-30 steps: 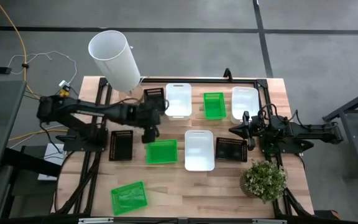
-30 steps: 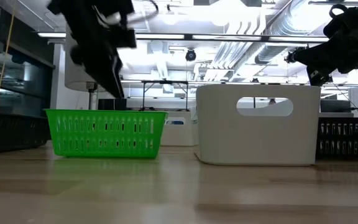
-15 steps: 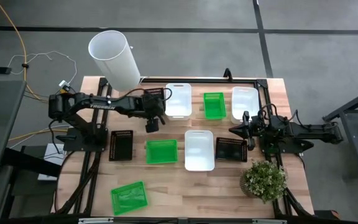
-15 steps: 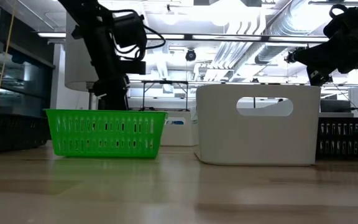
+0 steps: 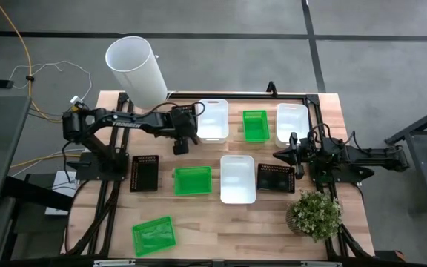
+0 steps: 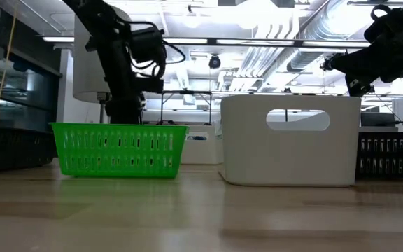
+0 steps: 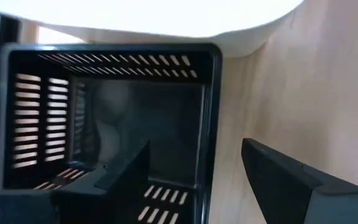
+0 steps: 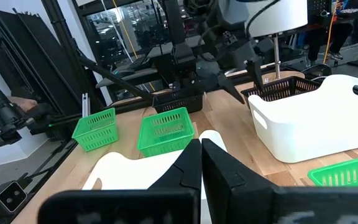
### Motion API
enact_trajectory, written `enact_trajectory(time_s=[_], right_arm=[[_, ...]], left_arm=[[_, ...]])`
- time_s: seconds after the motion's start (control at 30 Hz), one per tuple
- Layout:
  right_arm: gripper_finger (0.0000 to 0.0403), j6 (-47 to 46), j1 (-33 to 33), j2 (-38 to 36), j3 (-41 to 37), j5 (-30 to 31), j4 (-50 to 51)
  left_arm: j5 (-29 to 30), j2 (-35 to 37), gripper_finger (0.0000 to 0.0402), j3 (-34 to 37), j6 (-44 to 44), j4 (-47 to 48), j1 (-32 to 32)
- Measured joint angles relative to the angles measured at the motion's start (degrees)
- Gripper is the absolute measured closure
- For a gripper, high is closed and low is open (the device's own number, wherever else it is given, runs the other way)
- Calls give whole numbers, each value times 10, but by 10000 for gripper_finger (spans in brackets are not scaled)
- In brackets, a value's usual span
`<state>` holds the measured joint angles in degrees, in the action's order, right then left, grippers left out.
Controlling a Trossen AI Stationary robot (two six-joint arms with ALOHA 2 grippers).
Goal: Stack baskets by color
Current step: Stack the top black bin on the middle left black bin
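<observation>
Several baskets lie on the wooden table. One black mesh basket (image 5: 187, 110) (image 7: 104, 106) stands at the far edge beside a white basket (image 5: 212, 119). My left gripper (image 5: 181, 142) (image 7: 194, 146) hovers open over that black basket's near side. One finger is over its inside and the other over the wood outside its wall (image 7: 209, 124). Whether either finger touches the wall does not show. Near it lie a green basket (image 5: 192, 180) and a second black basket (image 5: 144, 173). My right gripper (image 5: 279, 154) (image 8: 201, 148) waits shut and level at the right.
A green basket (image 5: 255, 124) and a white basket (image 5: 292, 122) stand at the far right, with a white basket (image 5: 237, 178) and a black basket (image 5: 276, 178) in the middle. A third green basket (image 5: 154, 235) lies near left. A tall white cylinder (image 5: 136, 70) and a potted plant (image 5: 313, 215) stand at opposite corners.
My left gripper has gone from above the middle green basket toward the table's far edge and down, ending over the black basket there. It has stayed open. No basket has moved.
</observation>
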<state>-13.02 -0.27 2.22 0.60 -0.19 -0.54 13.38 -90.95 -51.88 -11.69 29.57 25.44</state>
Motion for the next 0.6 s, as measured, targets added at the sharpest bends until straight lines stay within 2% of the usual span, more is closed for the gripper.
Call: enact_trajectory(time_s=[0.07, 0.23, 0.4, 0.5, 0.6], right_arm=[[402, 0, 0, 0, 0, 0, 0], [402, 0, 0, 0, 0, 0, 0], [402, 0, 0, 0, 0, 0, 0], [402, 0, 0, 0, 0, 0, 0], [402, 0, 0, 0, 0, 0, 0]], left_arm=[[-9, -19, 161, 0, 2, 2, 3], [24, -52, 161, 0, 5, -9, 5], [30, -67, 174, 0, 3, -33, 5], [41, -68, 208, 0, -1, -40, 5], [43, -68, 271, 0, -15, -37, 5]])
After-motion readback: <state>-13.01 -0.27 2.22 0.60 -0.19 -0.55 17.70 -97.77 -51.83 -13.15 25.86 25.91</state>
